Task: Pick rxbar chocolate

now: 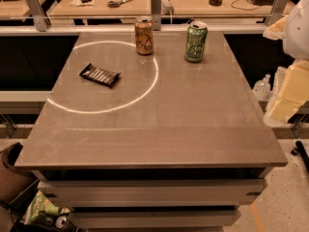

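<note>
Rxbar chocolate lies flat on the desk, left side, inside the pale ring. Brown can and green can stand further back. Gripper is partly in frame at the right edge, and it is open.

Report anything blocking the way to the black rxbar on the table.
The pincer is partly in view at the right edge, and its path can be traced. The rxbar chocolate lies flat on the table, nothing on or against it. The brown can and green can stand apart from it near the far edge. Nothing visible blocks it.
</note>
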`<control>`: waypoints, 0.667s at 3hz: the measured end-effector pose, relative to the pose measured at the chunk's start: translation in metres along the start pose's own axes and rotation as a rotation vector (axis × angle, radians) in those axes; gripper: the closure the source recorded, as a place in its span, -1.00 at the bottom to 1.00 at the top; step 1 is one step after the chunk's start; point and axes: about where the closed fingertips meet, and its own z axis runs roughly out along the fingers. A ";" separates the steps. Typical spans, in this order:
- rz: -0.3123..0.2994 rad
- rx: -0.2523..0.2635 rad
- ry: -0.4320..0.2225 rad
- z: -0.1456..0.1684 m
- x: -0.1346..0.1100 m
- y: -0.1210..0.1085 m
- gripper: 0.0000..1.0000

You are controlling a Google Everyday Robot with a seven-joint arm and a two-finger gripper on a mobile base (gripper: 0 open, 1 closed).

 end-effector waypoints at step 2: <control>0.024 0.004 -0.085 0.007 -0.008 -0.011 -1.00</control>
